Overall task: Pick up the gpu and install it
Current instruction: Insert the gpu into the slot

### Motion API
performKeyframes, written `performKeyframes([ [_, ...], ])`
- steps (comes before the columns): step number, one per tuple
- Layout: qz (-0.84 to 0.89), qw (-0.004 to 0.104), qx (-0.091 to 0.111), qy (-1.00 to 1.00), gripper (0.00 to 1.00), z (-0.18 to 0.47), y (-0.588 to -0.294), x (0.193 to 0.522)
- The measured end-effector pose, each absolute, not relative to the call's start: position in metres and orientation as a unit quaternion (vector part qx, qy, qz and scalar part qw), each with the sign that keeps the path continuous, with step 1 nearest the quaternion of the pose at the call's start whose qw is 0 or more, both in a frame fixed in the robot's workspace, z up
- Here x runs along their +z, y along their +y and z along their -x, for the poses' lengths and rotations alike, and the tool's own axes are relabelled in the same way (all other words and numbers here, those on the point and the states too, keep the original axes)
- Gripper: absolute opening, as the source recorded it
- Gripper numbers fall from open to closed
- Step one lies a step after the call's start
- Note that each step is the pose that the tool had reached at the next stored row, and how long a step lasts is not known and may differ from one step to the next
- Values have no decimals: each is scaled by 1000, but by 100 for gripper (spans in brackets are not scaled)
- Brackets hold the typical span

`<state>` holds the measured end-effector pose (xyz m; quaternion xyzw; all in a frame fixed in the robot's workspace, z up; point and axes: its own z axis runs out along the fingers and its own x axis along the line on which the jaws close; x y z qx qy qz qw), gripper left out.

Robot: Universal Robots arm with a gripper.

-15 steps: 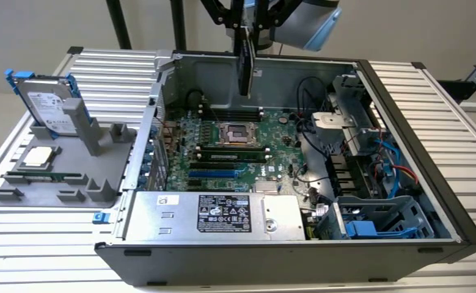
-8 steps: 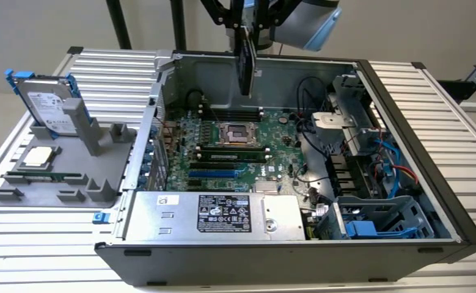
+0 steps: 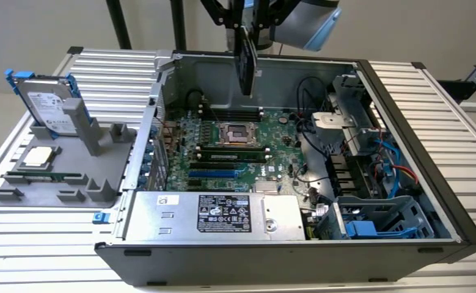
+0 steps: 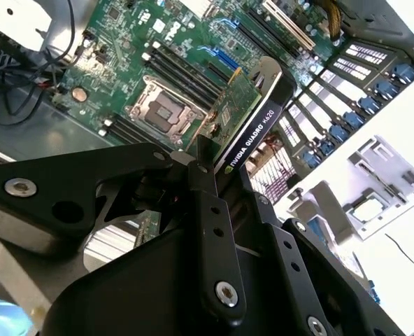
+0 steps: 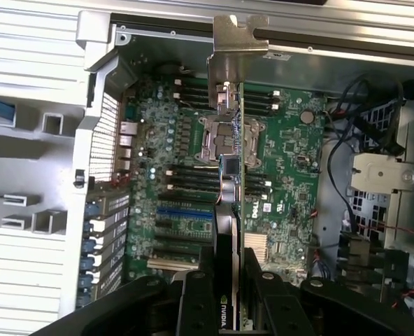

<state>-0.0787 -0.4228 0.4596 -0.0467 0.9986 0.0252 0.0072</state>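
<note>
The gripper (image 3: pixel 246 27) hangs over the open computer case (image 3: pixel 262 262), its black fingers (image 4: pixel 214 231) clamped from both sides on one end of the gpu (image 3: pixel 247 67). In the exterior view the card hangs upright and edge-on, its lower end above the motherboard (image 3: pixel 283 152) and clear of it, roughly over the far part of the board beyond the processor socket (image 3: pixel 239 132). It sits in no slot yet. In the first wrist view the gpu (image 5: pixel 231 175) runs away from the gripper (image 5: pixel 231 280) as a thin line, with the silver bracket (image 5: pixel 236 49) at the end farthest from the fingers (image 5: pixel 196 294). In the second wrist view the gpu (image 4: pixel 252 119) shows both faces at a slant: the green board (image 4: pixel 228 112) on one side and the black cooler (image 4: pixel 259 129) on the other, just beyond the gripper (image 4: pixel 224 168). The case lies on its side on a slatted metal table (image 3: pixel 450 91), with the silver power supply (image 3: pixel 213 213) along its near edge and a blue expansion slot (image 3: pixel 213 174) between that and the socket. To the exterior view's left of the case stands a grey fixture (image 3: pixel 50 183) that holds a silver hard drive (image 3: pixel 46 104) in a blue frame, tilted upright, and near it a small square part (image 3: pixel 38 157) that may be a processor, though it is hard to tell.
</note>
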Motion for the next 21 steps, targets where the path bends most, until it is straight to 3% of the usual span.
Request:
performKeyframes([
  [21,68,7,25,997,0,79,-423,460],
])
